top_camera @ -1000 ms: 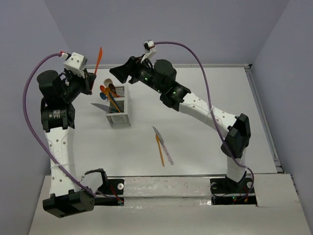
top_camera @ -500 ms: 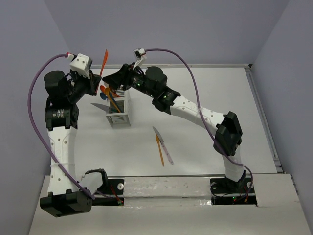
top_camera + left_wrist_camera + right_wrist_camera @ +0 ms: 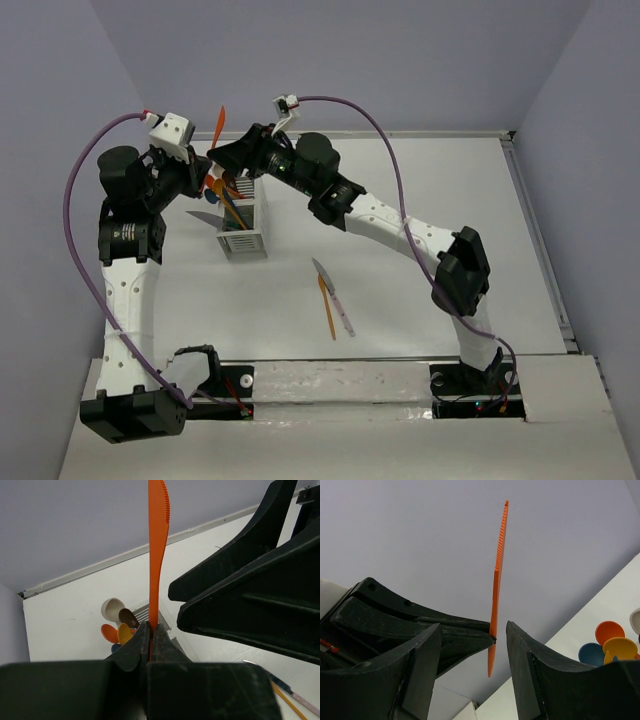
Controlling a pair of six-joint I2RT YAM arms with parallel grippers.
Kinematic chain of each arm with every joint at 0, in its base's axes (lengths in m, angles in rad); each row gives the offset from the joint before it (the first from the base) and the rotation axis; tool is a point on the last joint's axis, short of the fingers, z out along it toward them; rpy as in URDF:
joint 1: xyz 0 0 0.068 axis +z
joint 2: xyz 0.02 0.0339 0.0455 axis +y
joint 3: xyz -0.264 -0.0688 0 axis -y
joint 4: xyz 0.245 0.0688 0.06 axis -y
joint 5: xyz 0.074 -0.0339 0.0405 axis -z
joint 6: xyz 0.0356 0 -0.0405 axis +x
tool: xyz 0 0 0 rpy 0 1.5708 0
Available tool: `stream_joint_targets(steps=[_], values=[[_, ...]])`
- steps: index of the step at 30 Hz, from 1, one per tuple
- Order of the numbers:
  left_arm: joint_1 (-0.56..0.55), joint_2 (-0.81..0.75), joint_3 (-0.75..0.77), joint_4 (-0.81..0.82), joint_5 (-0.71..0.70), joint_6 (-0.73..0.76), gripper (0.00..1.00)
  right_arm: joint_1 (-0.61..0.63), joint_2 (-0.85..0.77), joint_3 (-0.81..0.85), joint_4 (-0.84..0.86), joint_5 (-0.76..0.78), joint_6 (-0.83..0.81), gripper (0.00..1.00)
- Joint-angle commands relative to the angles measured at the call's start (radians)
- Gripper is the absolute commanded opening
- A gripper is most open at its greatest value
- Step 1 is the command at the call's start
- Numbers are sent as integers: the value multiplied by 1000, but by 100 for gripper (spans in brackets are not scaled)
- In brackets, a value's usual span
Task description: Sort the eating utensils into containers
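Observation:
My left gripper (image 3: 206, 172) is shut on the lower part of an orange knife (image 3: 220, 124), held upright above the back left of the white slatted caddy (image 3: 243, 240). In the left wrist view the knife (image 3: 158, 555) rises from the closed jaws (image 3: 150, 630). My right gripper (image 3: 219, 160) is open, its fingertips just short of the knife (image 3: 497, 575). Beige (image 3: 112, 608), brown (image 3: 128, 617) and orange (image 3: 110, 632) spoons stand in the caddy (image 3: 144, 611). An orange utensil (image 3: 327, 308) and a pale-handled knife (image 3: 335, 295) lie on the table.
A silver-bladed knife (image 3: 202, 217) sticks out of the caddy to the left. The table's raised back edge (image 3: 450, 133) runs behind both grippers. The right arm (image 3: 400, 220) stretches diagonally across the table behind the loose utensils.
My left gripper has carried the orange knife to the right, toward the caddy. My right gripper has moved left until its open fingertips are just short of the knife.

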Motion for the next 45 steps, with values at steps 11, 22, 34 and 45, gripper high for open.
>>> stream_joint_targets(steps=[11, 22, 34, 45], values=[[-38, -30, -31, 27, 9, 3, 0, 7, 78, 120, 3, 29, 18, 52], [-39, -25, -30, 31, -9, 4, 0, 7, 112, 137, -7, 1, 30, 0], [-28, -42, -78, -48, -228, 55, 99, 7, 44, 56, -52, 31, -581, 0], [181, -105, -247, 36, -215, 14, 99, 7, 188, 58, -89, -45, -738, 0]])
